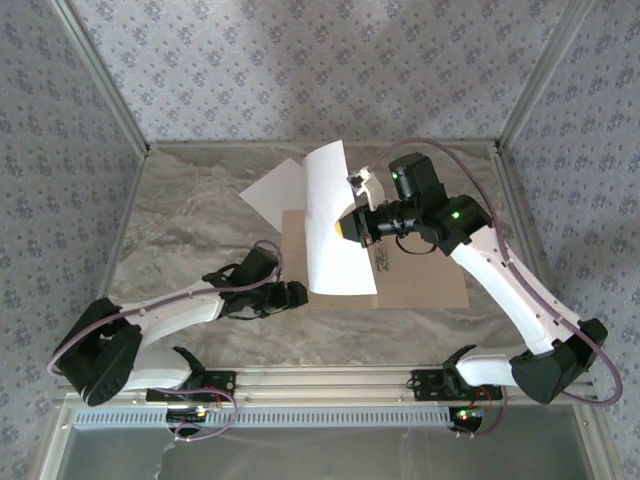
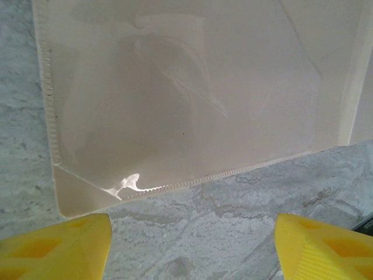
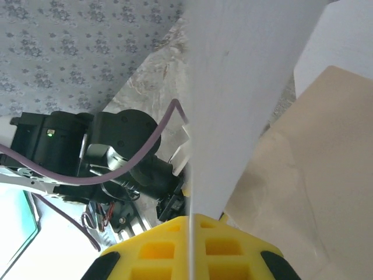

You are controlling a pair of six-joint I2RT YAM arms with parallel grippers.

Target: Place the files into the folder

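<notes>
The tan folder (image 1: 420, 285) lies open and flat mid-table. My right gripper (image 1: 350, 228) is shut on the edge of one white file (image 1: 335, 220) and holds it up, curled, above the folder's left part. In the right wrist view the yellow jaws (image 3: 189, 224) pinch this sheet (image 3: 245, 87), with the folder (image 3: 315, 175) beneath. The second file (image 1: 275, 190) lies flat behind the folder at the left. My left gripper (image 1: 295, 293) is open just off the folder's left edge. Its wrist view has the fingers (image 2: 192, 245) spread over bare marble, facing a folder corner (image 2: 192, 87) with a glossy pocket.
The marble table (image 1: 180, 230) is boxed in by patterned walls and metal frame posts (image 1: 105, 80). A metal rail (image 1: 330, 380) runs along the near edge by the arm bases. The left arm (image 3: 116, 151) sits just left of the raised sheet.
</notes>
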